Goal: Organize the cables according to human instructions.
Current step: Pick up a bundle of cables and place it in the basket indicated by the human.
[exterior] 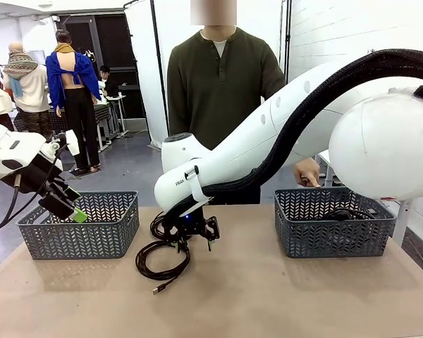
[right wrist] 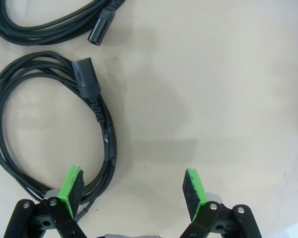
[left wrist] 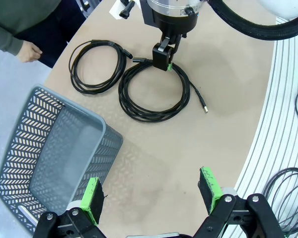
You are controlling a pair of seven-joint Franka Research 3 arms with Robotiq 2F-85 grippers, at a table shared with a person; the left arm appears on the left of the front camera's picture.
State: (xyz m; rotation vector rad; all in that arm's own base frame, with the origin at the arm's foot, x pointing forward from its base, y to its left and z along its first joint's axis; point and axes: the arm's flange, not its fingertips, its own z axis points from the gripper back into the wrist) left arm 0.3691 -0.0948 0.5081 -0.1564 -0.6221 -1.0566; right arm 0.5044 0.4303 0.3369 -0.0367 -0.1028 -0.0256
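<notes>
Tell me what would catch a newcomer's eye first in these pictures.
The big white right arm reaches across the middle of the table, the right end effector open and low over the coiled black cables at the centre. Next come two grey baskets: the left basket with the left end effector open by it, and the right basket with a cable inside and the person's hand by its far rim.

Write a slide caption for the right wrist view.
Open right gripper poised low over the table, one green pad at a coiled black cable, another cable beyond.
</notes>
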